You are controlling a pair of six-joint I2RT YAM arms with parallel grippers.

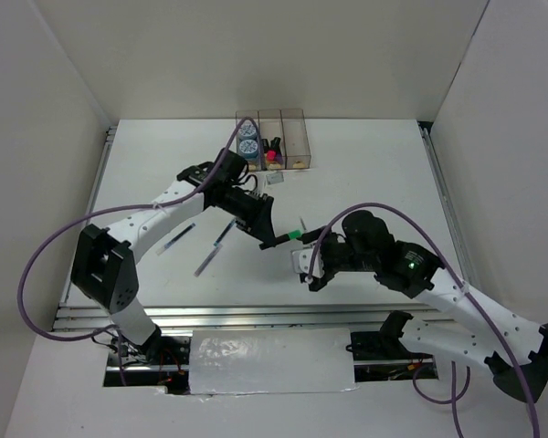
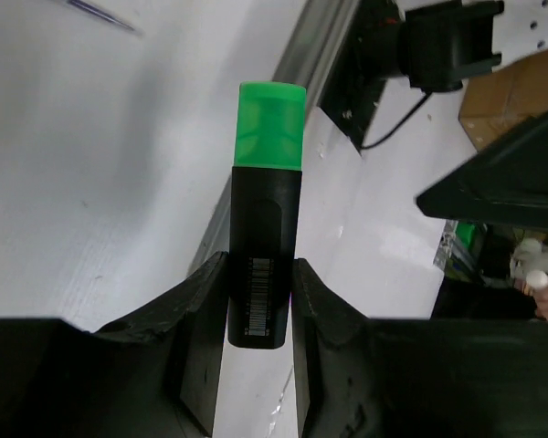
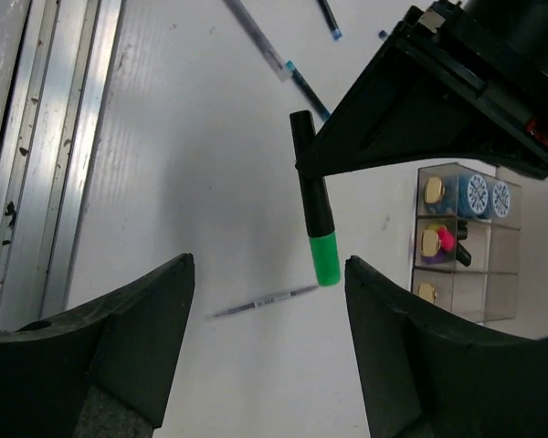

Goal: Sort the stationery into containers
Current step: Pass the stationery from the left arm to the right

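My left gripper (image 1: 268, 240) is shut on the black body of a green-capped highlighter (image 1: 289, 236) and holds it above the table; in the left wrist view the highlighter (image 2: 266, 228) sticks out past the fingers (image 2: 201, 301). My right gripper (image 1: 305, 265) is open and empty just right of the green cap. In the right wrist view the highlighter (image 3: 316, 219) hangs between the open jaws, above a thin pen (image 3: 265, 301). The three joined containers (image 1: 292, 119) stand at the back: tape rolls (image 1: 247, 144) in the left box, pink and purple highlighters (image 1: 272, 153) in the middle one, nothing in the right one.
Three thin pens (image 1: 178, 240) (image 1: 222, 232) (image 1: 205, 261) lie on the table left of the left gripper. A metal rail (image 1: 256, 315) runs along the near edge, and white walls close in the table on three sides.
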